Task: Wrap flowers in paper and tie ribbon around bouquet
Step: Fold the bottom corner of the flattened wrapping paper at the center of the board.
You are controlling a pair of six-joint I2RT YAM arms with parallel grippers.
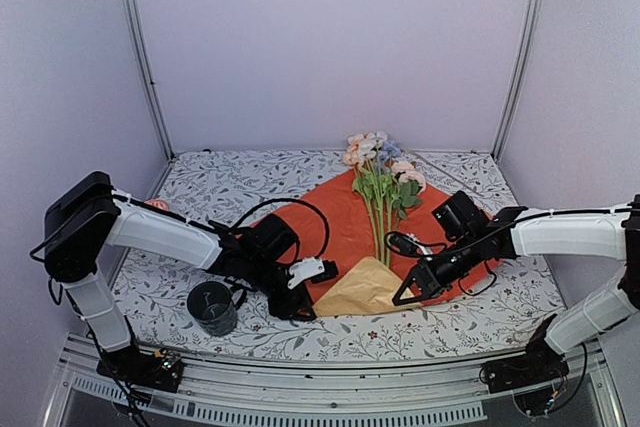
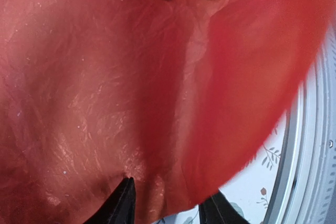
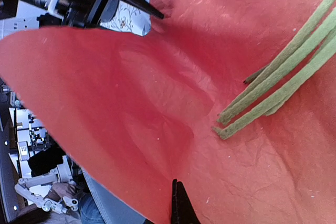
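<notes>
The paper (image 1: 340,227) lies spread on the table, orange-red side up. Its near corner (image 1: 365,289) is folded over and shows mustard-yellow. On it lie the flowers (image 1: 380,172), heads at the far end and green stems (image 3: 283,82) pointing toward me. My right gripper (image 3: 177,184) is shut on the paper near its front edge, and creases run into the tips; in the top view the right gripper (image 1: 402,297) sits just right of the yellow fold. My left gripper (image 2: 172,187) stands open at the paper's left edge (image 2: 157,145), fingers apart. I cannot make out the ribbon.
A dark mug (image 1: 212,307) stands on the leaf-printed tablecloth (image 1: 230,182) by the left arm's wrist. Black cables (image 1: 300,209) loop over the paper's left side. Pale walls close the table in behind and at both sides, and a metal rail (image 1: 330,372) runs along the front.
</notes>
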